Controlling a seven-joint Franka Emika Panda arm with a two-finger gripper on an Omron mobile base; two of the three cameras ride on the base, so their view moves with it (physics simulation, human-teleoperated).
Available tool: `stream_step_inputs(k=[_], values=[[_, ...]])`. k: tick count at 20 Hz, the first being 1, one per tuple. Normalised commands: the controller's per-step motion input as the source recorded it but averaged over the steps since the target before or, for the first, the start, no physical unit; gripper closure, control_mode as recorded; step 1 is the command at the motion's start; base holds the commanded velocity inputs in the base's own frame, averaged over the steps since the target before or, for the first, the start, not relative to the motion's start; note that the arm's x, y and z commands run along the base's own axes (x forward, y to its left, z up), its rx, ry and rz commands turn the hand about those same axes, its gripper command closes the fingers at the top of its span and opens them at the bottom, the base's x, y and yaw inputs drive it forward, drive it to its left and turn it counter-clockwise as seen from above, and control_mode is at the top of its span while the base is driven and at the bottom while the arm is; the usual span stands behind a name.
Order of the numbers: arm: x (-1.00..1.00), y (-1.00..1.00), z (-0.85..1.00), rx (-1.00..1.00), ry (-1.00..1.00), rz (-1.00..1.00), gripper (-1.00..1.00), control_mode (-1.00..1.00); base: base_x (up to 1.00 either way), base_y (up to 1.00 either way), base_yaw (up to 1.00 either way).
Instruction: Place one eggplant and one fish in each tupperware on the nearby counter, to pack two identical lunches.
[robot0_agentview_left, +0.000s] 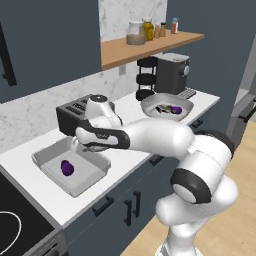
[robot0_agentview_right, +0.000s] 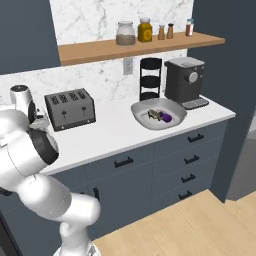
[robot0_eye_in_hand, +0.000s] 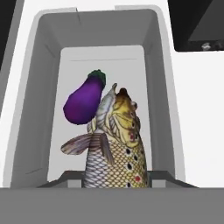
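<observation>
White counter (robot0_agentview_left: 125, 157) carries a shallow pale grey translucent tupperware (robot0_agentview_left: 47, 162); one glossy dark purple eggplant (robot0_agentview_left: 67, 168) lies inside it; white arm reaches over its rim; black slotted toaster (robot0_agentview_left: 70, 112) behind; grey bowl (robot0_agentview_left: 150, 106) farther right.

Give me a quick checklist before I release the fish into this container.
1. Fish gripped: ok, the gripper is shut on it.
2. Fish over the container: ok in the hand view.
3. Eggplant already inside: ok.
4. Fish clear of the toaster: ok.
5. Height above the container floor: cannot tell.
6. More food left in the bowl: ok, a second eggplant shows there.
</observation>
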Motion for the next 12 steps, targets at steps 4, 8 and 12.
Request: stream_step_inputs(k=[4,8,12], values=[[0.38,0.14,-0.46,0.00,-0.02,0.00,1.00,-1.00,0.00,0.00,0.00],[0.19,0.47,-0.26,0.00,0.00,0.00,1.00,-1.00,0.00,0.00,0.00],[0.22,0.46,-0.16,0.00,0.00,0.00,1.00,-1.00,0.00,0.00,0.00]])
